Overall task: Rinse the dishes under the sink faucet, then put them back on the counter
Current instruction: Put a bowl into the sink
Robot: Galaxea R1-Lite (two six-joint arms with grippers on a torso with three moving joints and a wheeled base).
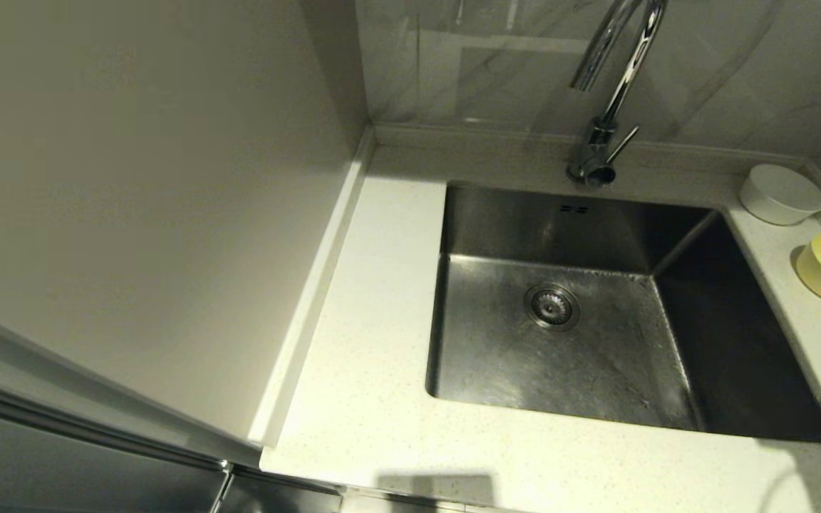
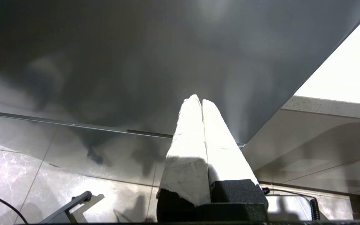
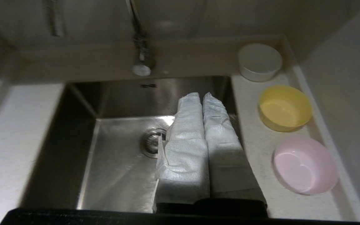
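right gripper: fingers pressed together, empty, above sink | bowls: white, yellow, pink on right surface | advice: spread fingers before reaching for a rim | left gripper: together, parked low

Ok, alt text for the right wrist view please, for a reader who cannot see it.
The right gripper, fingers wrapped in white and shut on nothing, hangs over the steel sink. On the counter beside the sink stand a white bowl, a yellow bowl and a pink bowl in a row, the faucet behind.
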